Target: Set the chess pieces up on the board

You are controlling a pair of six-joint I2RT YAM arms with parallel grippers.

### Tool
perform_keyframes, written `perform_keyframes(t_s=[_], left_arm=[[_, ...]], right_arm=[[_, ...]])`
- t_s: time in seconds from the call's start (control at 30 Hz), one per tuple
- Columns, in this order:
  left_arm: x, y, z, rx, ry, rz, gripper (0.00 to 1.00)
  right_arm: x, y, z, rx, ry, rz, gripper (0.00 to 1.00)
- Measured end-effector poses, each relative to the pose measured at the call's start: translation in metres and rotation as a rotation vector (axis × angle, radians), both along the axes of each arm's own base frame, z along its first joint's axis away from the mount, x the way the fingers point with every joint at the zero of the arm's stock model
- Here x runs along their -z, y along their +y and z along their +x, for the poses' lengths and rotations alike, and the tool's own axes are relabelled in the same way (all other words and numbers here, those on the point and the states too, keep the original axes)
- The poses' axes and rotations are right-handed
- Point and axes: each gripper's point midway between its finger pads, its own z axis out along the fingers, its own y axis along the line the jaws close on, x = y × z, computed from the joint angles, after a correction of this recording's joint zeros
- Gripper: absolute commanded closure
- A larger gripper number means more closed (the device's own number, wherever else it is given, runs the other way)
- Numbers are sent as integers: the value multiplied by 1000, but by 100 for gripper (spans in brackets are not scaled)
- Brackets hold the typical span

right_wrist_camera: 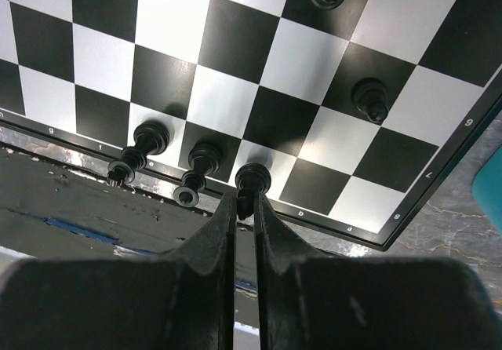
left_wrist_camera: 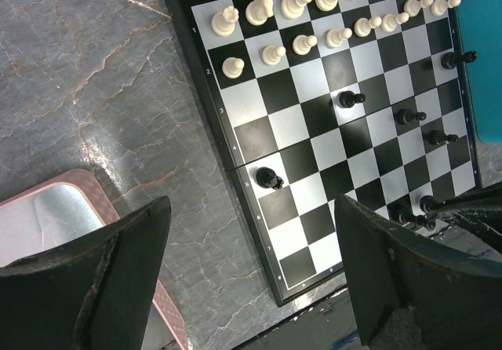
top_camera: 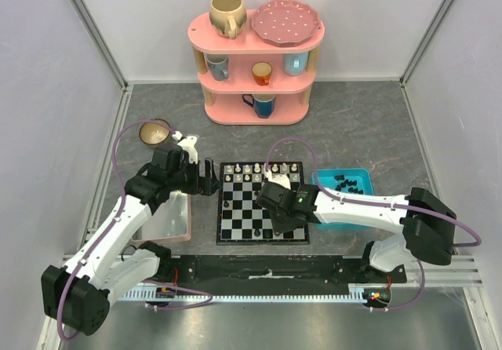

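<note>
Right wrist view alone shows the grip. The right gripper [right_wrist_camera: 245, 202] has its black fingers nearly together, pinching the top of a small glossy black chess piece [right_wrist_camera: 252, 179]. That piece stands on the edge row of the flat black-and-white checked chessboard [right_wrist_camera: 235, 91], right at the fingertips. Two more turned black pieces [right_wrist_camera: 149, 138] stand in the same row just left of the fingers. Two other black pieces [right_wrist_camera: 370, 97] sit further ahead & to the right.

Top external view hides the pinch under the wrist but gives the containers. A shallow blue rectangular plastic tray [top_camera: 365, 184] lies just right of the right gripper, beside the board, w/ a cluster of loose black pieces [top_camera: 345, 181] in it. A pink-rimmed grey tray [top_camera: 179, 223] lies behind the left gripper, partly under that arm; contents can't be told. Beyond both grippers stands a pink three-tier shelf [top_camera: 251, 45] w/ mugs [top_camera: 225, 12] & a dotted pink plate [top_camera: 286, 22]. A round brown bowl [top_camera: 154, 134] sits on the table past the left gripper.

Left wrist view: the left gripper [left_wrist_camera: 251, 209] has its fingers spread wide, holding nothing, above the board's edge & the grey marbled tabletop [left_wrist_camera: 102, 91]. Ahead & right of it, two rows of cream-white pieces [left_wrist_camera: 314, 20] line the board's far side.
</note>
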Motion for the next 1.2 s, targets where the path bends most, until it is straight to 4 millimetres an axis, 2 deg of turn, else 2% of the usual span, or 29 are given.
perform_keyframes(t_s=[0.27, 0.6, 1.07, 1.2], left_arm=[[0, -1, -1, 4, 0, 0, 9], [0, -1, -1, 5, 0, 0, 9], [0, -2, -1, 8, 0, 0, 9], [0, -2, -1, 8, 0, 0, 9]], right_arm=[[3, -1, -5, -13, 14, -4, 100], [4, -1, -6, -6, 13, -5, 80], [7, -5, -6, 8, 10, -15, 66], [7, -4, -5, 11, 7, -13, 57]])
